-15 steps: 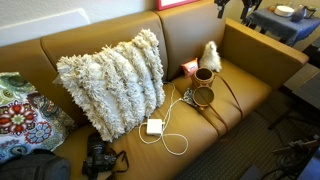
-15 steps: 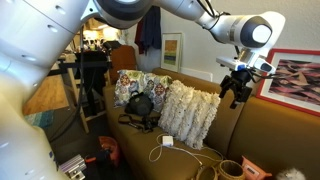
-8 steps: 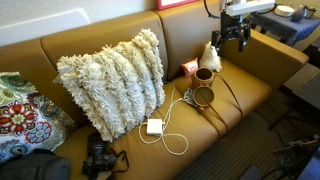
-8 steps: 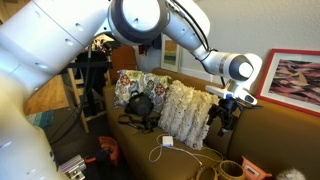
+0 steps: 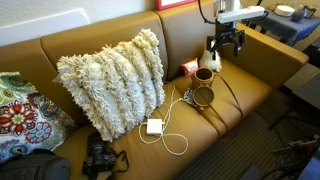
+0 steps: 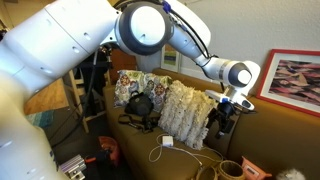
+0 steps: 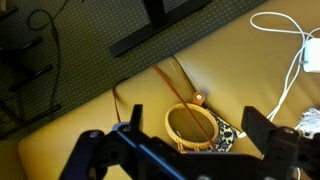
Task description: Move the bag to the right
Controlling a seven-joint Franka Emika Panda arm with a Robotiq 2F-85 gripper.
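The bag (image 5: 204, 88) is small and brown, with two round cup-like parts, and lies on the tan sofa seat with its thin strap (image 5: 230, 95) trailing toward the sofa's front edge. It also shows at the bottom of an exterior view (image 6: 232, 170). My gripper (image 5: 225, 42) is open and empty, hanging above and a little behind the bag; it also shows in the second exterior view (image 6: 218, 118). In the wrist view the open jaws (image 7: 198, 124) frame one round opening of the bag (image 7: 169, 124) from above, apart from it. The strap (image 7: 175, 85) runs up across the cushion.
A fluffy white tuft (image 5: 211, 55) stands behind the bag. A small patterned square (image 7: 222, 136) lies beside the cup. A large shaggy pillow (image 5: 112, 82), a white charger (image 5: 154, 126) with cable, a black camera (image 5: 98, 158) and a patterned cushion (image 5: 20, 115) sit further along the sofa.
My gripper has come down from the top edge of the view toward the sofa back and now hangs over the bag. The bag has not moved.
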